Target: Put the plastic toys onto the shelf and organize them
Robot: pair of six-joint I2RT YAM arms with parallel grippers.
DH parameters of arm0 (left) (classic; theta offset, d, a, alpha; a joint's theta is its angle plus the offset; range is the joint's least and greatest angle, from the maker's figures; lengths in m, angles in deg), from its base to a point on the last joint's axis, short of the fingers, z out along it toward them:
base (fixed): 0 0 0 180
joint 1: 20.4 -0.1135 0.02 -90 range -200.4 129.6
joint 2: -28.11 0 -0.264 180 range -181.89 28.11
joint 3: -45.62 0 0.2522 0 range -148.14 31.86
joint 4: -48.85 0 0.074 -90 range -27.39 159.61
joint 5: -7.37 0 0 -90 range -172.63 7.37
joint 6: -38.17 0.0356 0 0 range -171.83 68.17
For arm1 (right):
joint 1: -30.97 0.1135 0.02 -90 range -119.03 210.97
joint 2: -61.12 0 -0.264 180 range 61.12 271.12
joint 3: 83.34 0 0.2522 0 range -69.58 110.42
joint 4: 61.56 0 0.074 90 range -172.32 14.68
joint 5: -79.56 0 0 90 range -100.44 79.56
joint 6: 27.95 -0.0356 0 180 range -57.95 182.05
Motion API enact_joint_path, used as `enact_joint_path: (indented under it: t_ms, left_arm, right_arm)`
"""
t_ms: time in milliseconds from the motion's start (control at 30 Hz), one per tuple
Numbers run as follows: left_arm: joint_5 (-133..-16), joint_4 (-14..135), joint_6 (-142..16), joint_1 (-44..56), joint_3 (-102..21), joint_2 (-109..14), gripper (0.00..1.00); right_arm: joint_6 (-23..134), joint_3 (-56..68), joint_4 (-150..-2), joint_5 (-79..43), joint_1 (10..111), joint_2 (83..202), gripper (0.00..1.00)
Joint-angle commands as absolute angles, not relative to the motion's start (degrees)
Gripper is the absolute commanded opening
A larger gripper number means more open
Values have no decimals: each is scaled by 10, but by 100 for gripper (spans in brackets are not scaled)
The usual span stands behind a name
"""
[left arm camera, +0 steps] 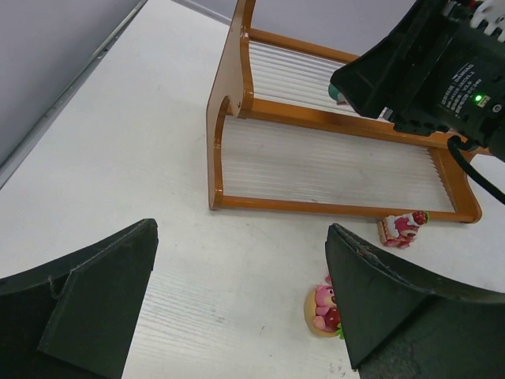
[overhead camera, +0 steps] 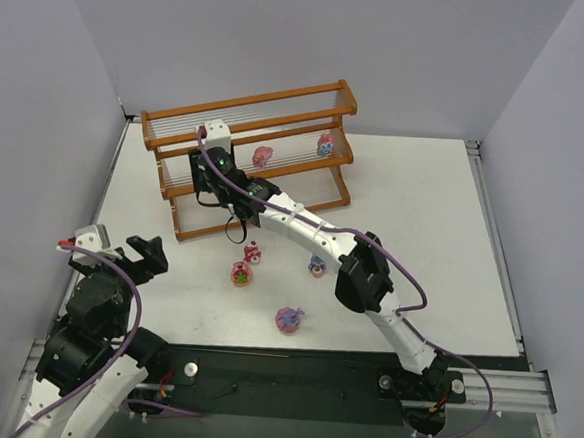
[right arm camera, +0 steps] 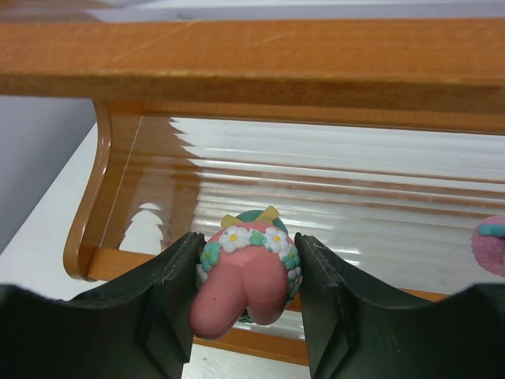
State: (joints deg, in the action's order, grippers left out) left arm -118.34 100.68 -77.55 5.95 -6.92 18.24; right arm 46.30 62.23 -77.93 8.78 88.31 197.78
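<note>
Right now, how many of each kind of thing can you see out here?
toy figurines: 7, one held in the right gripper
wooden shelf: 1
robot arms: 2
Total: 10

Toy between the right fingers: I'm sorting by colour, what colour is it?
Pink plastic figurine ringed with white flowers; clearest from the right wrist.
</note>
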Motion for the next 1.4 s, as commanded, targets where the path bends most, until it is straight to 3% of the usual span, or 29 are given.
enact_joint_path:
  t_ms: [0,467,1367]
  left_arm:
    - [-1156,993,-770,40,-75,173,97]
    - [-1154,995,-769,39,-74,180,97]
    - [-1146,996,-763,39,-73,186,97]
  right_arm:
    - [427,654,-781,133,879,1984,2]
    - [367,660,-805,118,874,1988,13]
    - [390,543,-680,138,888,1963,16]
